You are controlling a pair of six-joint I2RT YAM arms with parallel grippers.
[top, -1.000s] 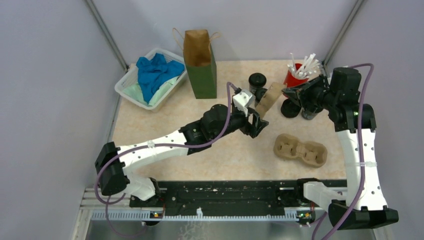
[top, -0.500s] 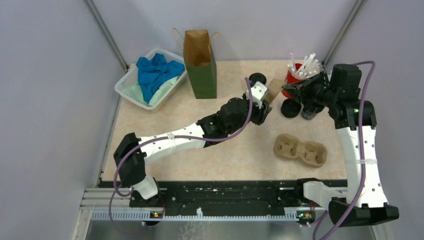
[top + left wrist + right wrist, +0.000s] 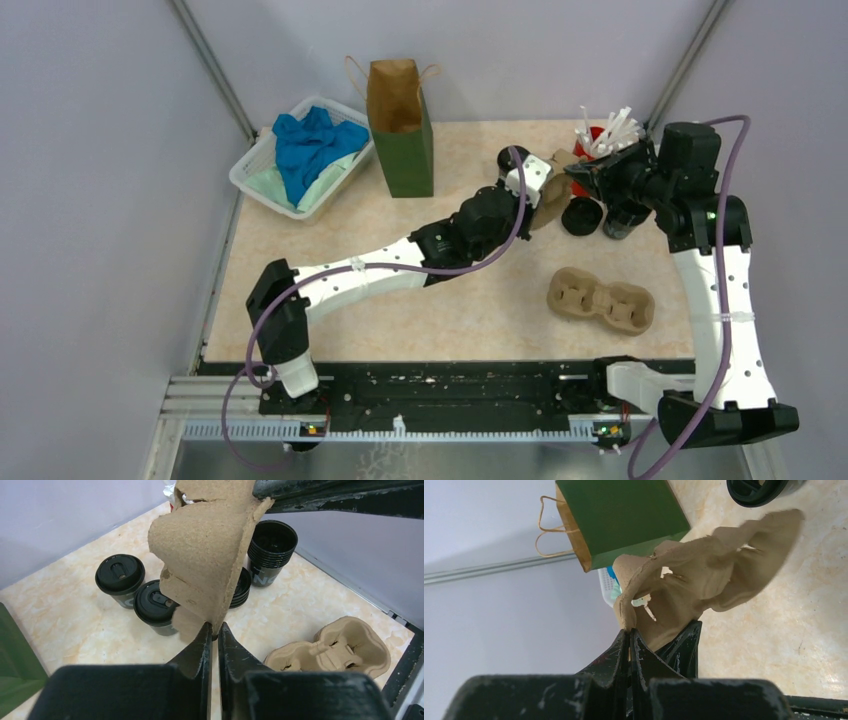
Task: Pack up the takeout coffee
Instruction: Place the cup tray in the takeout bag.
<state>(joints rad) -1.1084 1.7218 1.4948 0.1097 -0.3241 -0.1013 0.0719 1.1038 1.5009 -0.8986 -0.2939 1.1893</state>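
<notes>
A tan pulp carrier [image 3: 210,555] hangs in the air between both arms at the back right [image 3: 556,195]. My left gripper [image 3: 214,627] is shut on its lower corner. The right gripper [image 3: 629,630] is shut on its opposite edge. Two lidded black coffee cups [image 3: 120,572] [image 3: 155,600] stand on the table just behind the carrier. Beside them are a stack of open black cups [image 3: 272,540] and a stack of lids [image 3: 243,587].
A green paper bag [image 3: 400,130] stands open at the back centre. A white basket [image 3: 250,178] with blue cloth is at the back left. A red cup of white sticks [image 3: 600,135] is behind the right gripper. A second pulp carrier [image 3: 600,300] lies front right.
My left arm has reached farther right and back to the hanging carrier, and its jaws have closed on the carrier's corner. The right gripper has kept its hold almost in place.
</notes>
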